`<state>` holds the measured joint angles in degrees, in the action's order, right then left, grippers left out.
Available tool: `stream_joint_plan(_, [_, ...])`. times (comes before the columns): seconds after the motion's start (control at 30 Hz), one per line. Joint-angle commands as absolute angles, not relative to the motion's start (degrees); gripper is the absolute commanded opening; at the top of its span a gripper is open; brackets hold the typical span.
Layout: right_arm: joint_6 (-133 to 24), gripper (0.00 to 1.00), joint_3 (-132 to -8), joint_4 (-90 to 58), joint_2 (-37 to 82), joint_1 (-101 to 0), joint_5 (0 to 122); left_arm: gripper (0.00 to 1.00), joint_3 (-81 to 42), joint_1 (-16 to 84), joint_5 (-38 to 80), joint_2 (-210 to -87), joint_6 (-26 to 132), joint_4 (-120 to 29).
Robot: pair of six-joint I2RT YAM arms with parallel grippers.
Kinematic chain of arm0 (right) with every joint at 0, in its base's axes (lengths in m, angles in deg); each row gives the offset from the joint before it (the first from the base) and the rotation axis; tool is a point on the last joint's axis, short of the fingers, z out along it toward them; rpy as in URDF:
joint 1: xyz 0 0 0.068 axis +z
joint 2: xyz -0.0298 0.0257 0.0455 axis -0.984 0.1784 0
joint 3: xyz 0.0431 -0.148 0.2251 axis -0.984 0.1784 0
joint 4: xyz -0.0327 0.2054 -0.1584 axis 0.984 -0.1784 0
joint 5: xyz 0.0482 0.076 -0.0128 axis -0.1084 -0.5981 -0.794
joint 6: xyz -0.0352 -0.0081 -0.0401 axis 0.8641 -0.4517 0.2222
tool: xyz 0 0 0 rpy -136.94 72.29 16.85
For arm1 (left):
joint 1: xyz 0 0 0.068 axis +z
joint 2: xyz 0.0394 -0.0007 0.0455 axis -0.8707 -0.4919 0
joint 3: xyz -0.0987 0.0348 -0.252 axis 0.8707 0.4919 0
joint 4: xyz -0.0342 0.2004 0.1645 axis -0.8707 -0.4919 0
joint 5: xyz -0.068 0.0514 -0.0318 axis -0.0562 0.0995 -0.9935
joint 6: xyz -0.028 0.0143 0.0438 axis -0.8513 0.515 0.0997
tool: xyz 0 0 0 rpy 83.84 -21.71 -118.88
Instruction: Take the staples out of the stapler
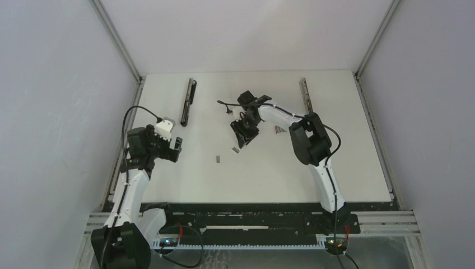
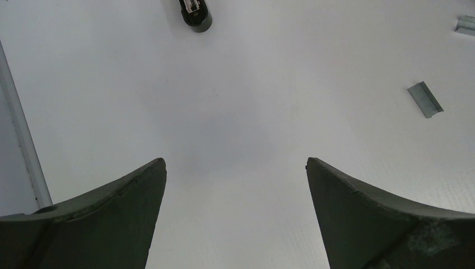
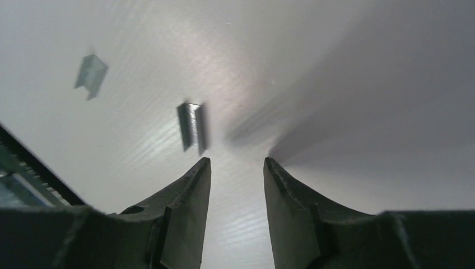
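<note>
A long black stapler (image 1: 188,102) lies at the back left of the table; its near end (image 2: 195,14) shows at the top of the left wrist view. Two short grey staples strips lie mid-table: one (image 1: 236,149) (image 3: 192,126) just off my right gripper's left fingertip, the other (image 1: 218,159) (image 3: 90,73) (image 2: 425,99) a little further left. My right gripper (image 1: 242,140) (image 3: 237,162) hangs over the table, open a modest way with only bare table between its fingers. My left gripper (image 1: 175,150) (image 2: 235,162) stands wide open and empty near the left edge.
A second long dark-and-metal bar (image 1: 304,95) lies at the back right. A small red-and-white box (image 1: 280,130) sits beside the right arm's forearm. White walls and metal rails (image 1: 119,39) close in the table on three sides.
</note>
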<state>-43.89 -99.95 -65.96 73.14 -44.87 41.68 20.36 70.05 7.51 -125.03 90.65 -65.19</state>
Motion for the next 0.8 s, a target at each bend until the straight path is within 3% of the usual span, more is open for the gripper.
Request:
stream_joint_plan(0.0, [-39.8, 0.41, -97.9, -63.6, 68.1, -41.5, 56.2, 1.00, 19.9, 70.6, 6.3, -124.9, 91.4, -64.6])
stream_joint_plan(0.17, [-38.4, 0.40, -95.6, -60.6, 64.9, -37.7, 63.3, 1.00, 19.9, 70.7, 6.6, -124.7, 91.4, -64.6])
stream_joint_plan(0.77, [-36.2, 0.38, -94.6, -57.7, 62.9, -32.7, 70.7, 1.00, 19.9, 70.7, 6.5, -124.6, 91.5, -64.6])
